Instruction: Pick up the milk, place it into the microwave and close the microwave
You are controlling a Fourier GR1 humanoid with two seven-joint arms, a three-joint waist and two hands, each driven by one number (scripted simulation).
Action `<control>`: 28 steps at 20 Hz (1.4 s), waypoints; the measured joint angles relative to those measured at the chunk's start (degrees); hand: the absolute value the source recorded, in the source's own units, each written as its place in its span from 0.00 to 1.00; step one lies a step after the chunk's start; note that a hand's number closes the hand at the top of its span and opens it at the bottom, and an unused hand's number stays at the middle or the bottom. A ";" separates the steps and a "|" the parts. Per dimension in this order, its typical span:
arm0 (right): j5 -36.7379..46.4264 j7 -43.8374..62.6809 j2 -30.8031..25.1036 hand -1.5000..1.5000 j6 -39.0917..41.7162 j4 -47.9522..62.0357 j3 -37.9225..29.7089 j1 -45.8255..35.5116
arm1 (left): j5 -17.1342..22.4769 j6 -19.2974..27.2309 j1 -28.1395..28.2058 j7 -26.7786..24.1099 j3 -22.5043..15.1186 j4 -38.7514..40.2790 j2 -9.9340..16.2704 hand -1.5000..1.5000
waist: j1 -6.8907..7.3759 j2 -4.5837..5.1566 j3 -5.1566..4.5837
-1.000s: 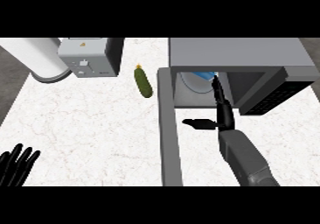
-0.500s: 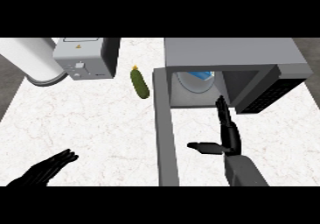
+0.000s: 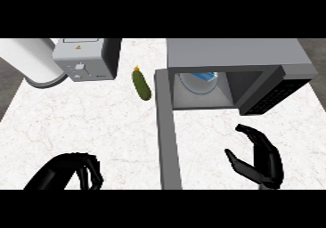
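Observation:
The grey microwave (image 3: 231, 52) stands at the upper right with its cavity open. Inside, a blue milk carton (image 3: 206, 76) sits on the white turntable plate (image 3: 195, 85), partly hidden by the cavity's top edge. The open door (image 3: 165, 138) shows edge-on as a long grey strip running from the microwave's left side toward me. My right hand (image 3: 261, 160) is open, thumb apart from relaxed fingers, low on the counter to the right of the door and well clear of the cavity. At the lower left, my left hand (image 3: 68, 171) is open with drooping fingers and holds nothing.
A green cucumber (image 3: 142, 84) lies just left of the microwave. A grey toaster (image 3: 87, 58) and a white cylinder (image 3: 30, 60) stand at the back left. The white marble counter (image 3: 80, 120) ends at a dark floor strip on the far left.
My right hand has drawn back from the microwave's opening toward the lower edge, leaving the milk inside. My left hand has come further into view at the lower left.

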 measured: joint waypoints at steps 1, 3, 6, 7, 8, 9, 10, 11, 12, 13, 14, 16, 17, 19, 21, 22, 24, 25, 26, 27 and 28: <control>-1.00 0.93 -0.84 0.00 0.83 -2.58 -0.38 1.83 | -1.20 1.12 -1.27 0.13 -1.08 0.79 -0.01 1.00 | 0.10 0.05 0.01; -2.61 2.66 -1.74 0.00 1.70 -7.01 -0.98 4.68 | -3.83 3.23 -4.56 -0.45 -2.69 3.72 -0.03 1.00 | 0.31 0.15 0.02; -4.55 5.25 -2.93 0.00 2.37 -13.54 -1.70 8.91 | -6.36 8.08 -9.12 0.13 -7.55 7.17 -0.05 1.00 | 0.42 0.24 0.04; -4.69 5.38 -3.12 0.00 2.31 -14.48 -2.03 9.41 | -7.16 9.54 -11.02 0.35 -9.09 8.42 -0.06 1.00 | 0.52 0.27 0.03; -5.23 5.69 -3.76 0.00 2.65 -15.83 -2.63 10.42 | -7.72 11.46 -12.64 0.39 -11.00 10.33 -0.06 1.00 | 0.48 0.30 0.04; -5.58 5.88 -4.39 0.00 2.97 -17.15 -3.20 11.49 | -8.33 11.83 -14.45 -0.15 -11.39 12.59 -0.06 1.00 | 0.51 0.33 0.05; -5.57 6.18 -4.86 0.00 2.76 -18.79 -3.65 12.71 | -8.74 12.69 -15.60 -0.58 -12.39 14.35 -0.07 1.00 | 0.56 0.34 0.05; -5.61 6.59 -5.28 0.00 2.75 -19.54 -3.98 12.97 | -9.33 14.62 -17.10 -1.12 -14.60 16.62 -0.07 1.00 | 0.52 0.37 0.05; -5.34 6.74 -5.50 0.00 2.59 -20.09 -4.12 13.11 | -10.34 16.45 -18.50 -1.26 -16.50 17.42 -0.07 1.00 | 0.59 0.38 0.05; -5.19 6.93 -5.87 0.00 2.61 -20.96 -4.32 13.52 | -10.80 18.09 -20.40 -1.89 -17.94 19.14 0.00 1.00 | 0.59 0.38 0.05; -5.06 8.02 -6.34 0.00 2.34 -22.36 -4.40 13.38 | -10.94 19.41 -22.55 -2.05 -19.35 21.06 0.12 1.00 | 0.50 0.39 0.06; -5.17 8.29 -6.89 0.00 2.80 -23.81 -4.90 14.00 | -11.13 21.94 -25.61 -2.15 -22.60 24.19 0.14 1.00 | 0.57 0.37 0.05; -5.43 9.20 -7.11 0.00 2.89 -26.05 -4.81 14.90 | -11.09 23.42 -26.78 -2.40 -24.25 25.65 0.18 1.00 | 0.46 0.35 0.06; -6.24 9.97 -7.78 0.00 3.48 -28.11 -5.53 15.47 | -9.43 27.27 -30.28 -0.71 -27.93 28.78 0.27 1.00 | 0.25 0.34 0.04; -6.73 11.31 -8.15 0.00 3.89 -30.43 -5.41 15.64 | -8.54 32.44 -32.68 -0.92 -32.36 33.01 0.29 1.00 | -0.10 0.40 0.04; -7.29 11.69 -8.61 0.00 4.58 -32.02 -5.60 16.53 | -7.16 34.00 -33.99 -1.00 -33.79 35.17 0.29 1.00 | -0.31 0.42 0.03; -7.96 12.01 -9.10 0.00 5.69 -33.41 -5.70 16.91 | -4.25 37.49 -36.46 -0.50 -37.75 39.16 0.30 1.00 | -0.72 0.50 0.02; -8.64 12.67 -9.40 0.00 6.18 -34.42 -5.76 16.58 | -2.64 38.61 -38.07 -0.07 -39.46 40.96 0.32 1.00 | -1.04 0.58 0.03; -9.02 13.43 -9.91 0.00 6.59 -34.91 -5.84 15.98 | -1.07 39.42 -39.59 0.07 -41.16 42.96 0.32 1.00 | -1.35 0.68 0.01; -9.75 13.80 -10.45 0.00 7.36 -35.00 -6.19 15.52 | 0.61 40.69 -41.11 1.15 -43.36 43.93 0.34 1.00 | -1.67 0.75 0.02; -10.18 14.21 -10.71 0.00 7.90 -35.75 -6.09 15.45 | 2.00 41.87 -42.18 1.15 -45.30 45.62 0.31 0.00 | -2.10 0.84 0.01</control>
